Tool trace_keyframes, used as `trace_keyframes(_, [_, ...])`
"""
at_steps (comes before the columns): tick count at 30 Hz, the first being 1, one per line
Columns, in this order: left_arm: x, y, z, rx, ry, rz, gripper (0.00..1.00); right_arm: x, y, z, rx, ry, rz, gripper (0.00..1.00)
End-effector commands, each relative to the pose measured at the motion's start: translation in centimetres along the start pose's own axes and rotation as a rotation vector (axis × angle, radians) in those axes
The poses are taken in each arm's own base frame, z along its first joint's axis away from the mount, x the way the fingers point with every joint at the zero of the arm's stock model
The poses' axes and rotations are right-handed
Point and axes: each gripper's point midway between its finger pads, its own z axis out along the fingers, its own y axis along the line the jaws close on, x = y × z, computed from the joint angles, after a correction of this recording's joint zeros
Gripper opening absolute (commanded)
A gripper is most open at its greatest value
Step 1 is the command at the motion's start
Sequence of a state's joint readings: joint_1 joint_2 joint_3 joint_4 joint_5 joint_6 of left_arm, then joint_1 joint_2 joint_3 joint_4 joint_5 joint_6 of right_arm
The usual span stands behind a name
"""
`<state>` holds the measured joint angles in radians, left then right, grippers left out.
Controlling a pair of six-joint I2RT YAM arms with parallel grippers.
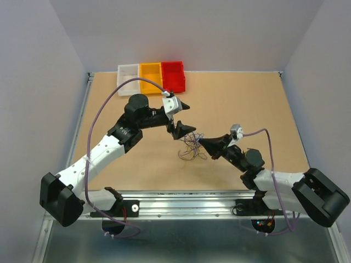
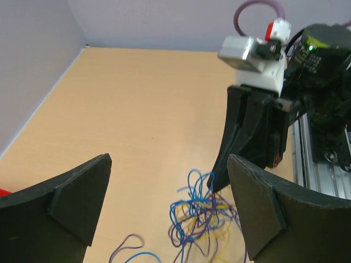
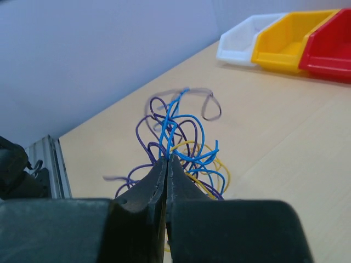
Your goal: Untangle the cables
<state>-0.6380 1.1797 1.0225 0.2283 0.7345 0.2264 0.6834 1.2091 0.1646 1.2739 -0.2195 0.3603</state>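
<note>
Here the left gripper is spread as wide as it goes, its matte black wedge-shaped fingers holding nothing. The tangle of hair-thin blue, purple and yellow cables lies just below and ahead of that gap, held up above the smooth tan table. The right gripper is pinched tight, jaws meeting in a thin seam, blue and purple strands looping up right from its tip — it has the cables. Well beyond that tip sit three glossy open-topped plastic containers side by side — white bin, yellow bin, red bin. The cables lie outside them.
</note>
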Motion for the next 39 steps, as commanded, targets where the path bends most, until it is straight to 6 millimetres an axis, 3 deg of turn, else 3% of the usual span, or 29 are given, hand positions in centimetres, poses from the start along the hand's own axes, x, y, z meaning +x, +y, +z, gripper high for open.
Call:
trace_keyframes(1, [-0.4, -0.6, 0.5, 0.059, -0.038, 0.057, 0.99, -5.1, 1.1, -1.6, 0.004, -0.211, -0.013, 0.00])
trace_keyframes(8, [4.6, -0.7, 3.2, 0.150, 0.061, -0.007, 0.98, -5.6, 1.0, -2.9, 0.032, -0.216, -0.023, 0.00])
trace_keyframes(16, [7.9, -1.7, 5.4, 0.197, 0.154, -0.035, 0.94, -5.9, 1.2, -3.2, 0.029, -0.226, -0.021, 0.00])
trace_keyframes(19, [8.9, -1.8, 6.2, 0.196, 0.181, -0.040, 0.88, -6.0, 1.3, -3.4, 0.025, -0.231, -0.021, 0.00])
trace_keyframes(20, [9.1, -1.9, 6.5, 0.201, 0.189, -0.042, 0.74, -6.2, 1.5, -3.5, 0.021, -0.236, -0.022, 0.00])
trace_keyframes(22, [10.3, -2.0, 6.9, 0.205, 0.227, -0.052, 0.55, -6.1, 1.5, -3.6, 0.020, -0.234, -0.022, 0.00])
trace_keyframes(23, [10.0, -1.9, 7.1, 0.203, 0.226, -0.052, 0.35, -6.1, 1.4, -3.6, 0.022, -0.237, -0.022, 0.01])
trace_keyframes(24, [10.3, -1.6, 7.3, 0.189, 0.236, -0.053, 0.26, -6.2, 1.4, -3.7, 0.025, -0.239, -0.023, 0.01])
trace_keyframes(25, [10.3, -1.3, 7.3, 0.178, 0.239, -0.055, 0.13, -6.2, 1.3, -3.8, 0.033, -0.241, -0.025, 0.03])
trace_keyframes(26, [10.4, -1.2, 7.3, 0.171, 0.241, -0.054, 0.13, -6.1, 1.3, -3.8, 0.032, -0.239, -0.027, 0.10])
trace_keyframes(28, [9.8, -1.2, 7.1, 0.166, 0.230, -0.048, 0.03, -5.5, 0.7, -3.7, 0.053, -0.214, -0.041, 0.24])
trace_keyframes(30, [8.9, -1.6, 6.9, 0.175, 0.212, -0.048, 0.00, -5.0, 0.8, -3.2, 0.036, -0.181, -0.089, 0.38])
trace_keyframes(31, [8.5, -1.7, 6.7, 0.176, 0.205, -0.047, 0.00, -4.4, 0.9, -2.8, 0.025, -0.155, -0.099, 0.50])
trace_keyframes(34, [7.5, -1.7, 6.3, 0.165, 0.186, -0.047, 0.00, -2.9, 0.5, -2.2, 0.017, -0.093, -0.136, 0.67])
trace_keyframes(39, [6.0, -1.9, 5.7, 0.156, 0.156, -0.039, 0.00, -1.8, 0.0, -1.2, 0.015, -0.044, -0.159, 0.72])
